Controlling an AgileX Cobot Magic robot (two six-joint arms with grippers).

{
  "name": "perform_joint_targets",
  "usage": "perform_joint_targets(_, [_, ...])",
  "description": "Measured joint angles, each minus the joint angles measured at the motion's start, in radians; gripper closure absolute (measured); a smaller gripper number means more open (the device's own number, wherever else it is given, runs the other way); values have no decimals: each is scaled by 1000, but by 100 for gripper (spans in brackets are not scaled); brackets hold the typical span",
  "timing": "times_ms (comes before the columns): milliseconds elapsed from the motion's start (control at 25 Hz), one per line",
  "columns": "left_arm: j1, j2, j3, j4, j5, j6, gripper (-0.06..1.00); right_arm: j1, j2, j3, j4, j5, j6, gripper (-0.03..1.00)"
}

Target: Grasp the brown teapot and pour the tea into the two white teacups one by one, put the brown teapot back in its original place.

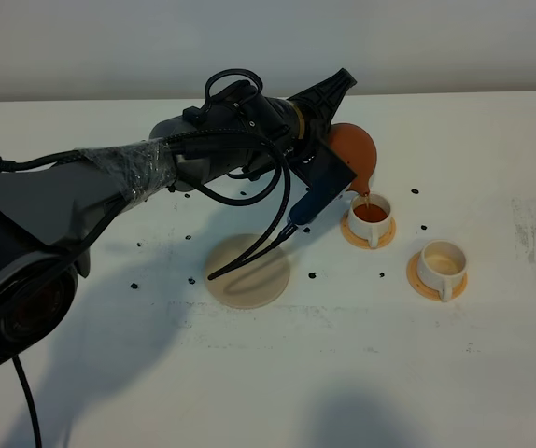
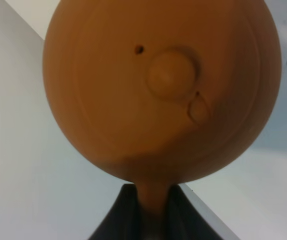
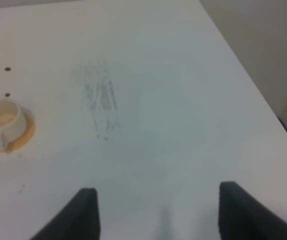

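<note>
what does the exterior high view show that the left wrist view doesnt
Only the exterior high view: tea pouring from the spout into the nearer white cup, the second cup with no dark tea in it, and the beige coaster with no pot on it.
Only the left wrist view: the lid knob, a small vent hole, and the left end effector shut on the handle.
Both: the brown teapot, tipped over the white table.

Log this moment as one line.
step: pouring | left jaws: shut on brown teapot handle | tea: streaming into left teacup | right teacup: empty | coaster: bare | right jaws: open
</note>
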Motion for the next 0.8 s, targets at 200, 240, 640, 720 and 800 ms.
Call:
perform_joint_targets(200, [0, 0, 0, 1, -7, 2, 85, 0, 0, 0, 0, 0, 0, 45])
perform_joint_targets(240, [0, 0, 0, 5, -8, 2, 85, 0, 0, 0, 0, 0, 0, 45])
perform_joint_targets(640, [0, 0, 0, 19, -16, 4, 85, 0, 0, 0, 0, 0, 0, 45])
perform_joint_targets(720, [0, 0, 0, 19, -20, 9, 85, 0, 0, 0, 0, 0, 0, 45])
perform_joint_targets(800, [0, 0, 0, 19, -21, 18, 85, 0, 0, 0, 0, 0, 0, 45])
